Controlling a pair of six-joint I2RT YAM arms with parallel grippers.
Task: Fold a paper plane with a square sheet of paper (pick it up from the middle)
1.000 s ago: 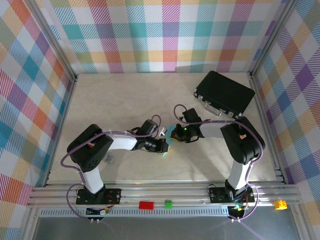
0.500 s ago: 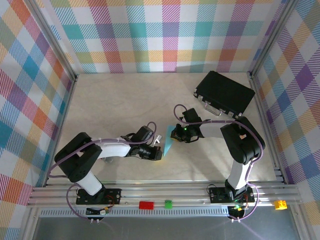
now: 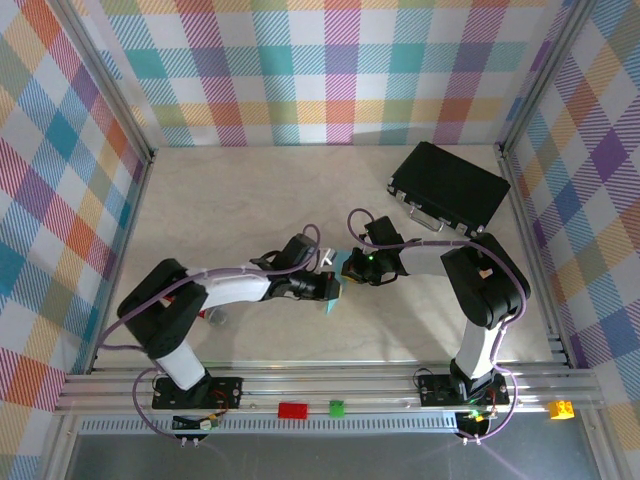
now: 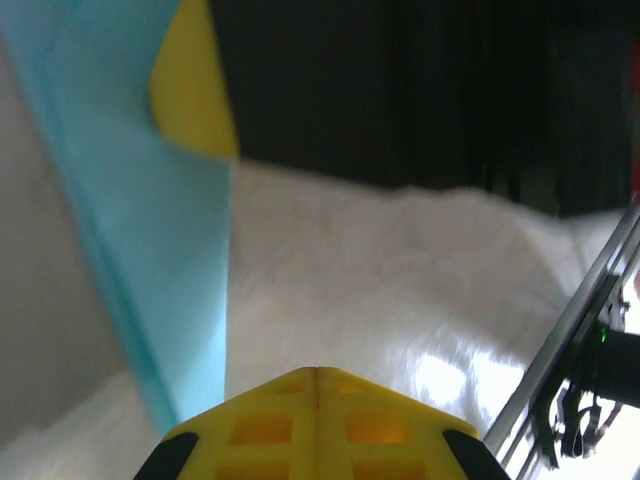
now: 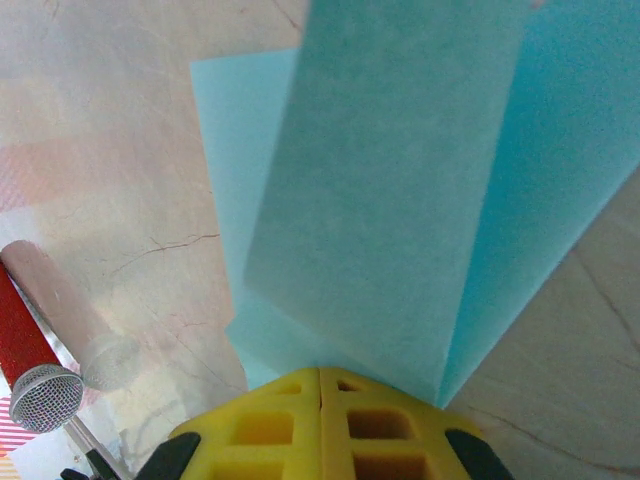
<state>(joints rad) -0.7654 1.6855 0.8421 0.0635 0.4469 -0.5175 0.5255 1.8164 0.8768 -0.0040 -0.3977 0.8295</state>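
The pale marbled table (image 3: 230, 200) sat boxed in by bright checked walls (image 3: 340, 70), with a metal rail (image 3: 330, 382) along the near edge. From above, a black case (image 3: 450, 187) lay at the far right, close beside the right arm; the two arms met near the middle. The blue paper (image 3: 331, 303) was between them, mostly covered by the wrists. The right gripper (image 5: 320, 375) had its yellow fingers pressed together on the paper, whose folded layers fanned out from the tips. The left gripper (image 4: 317, 372) was closed too, the paper just beside it; whether it pinched the paper I could not tell. Behind it the other gripper was dark and blurred.
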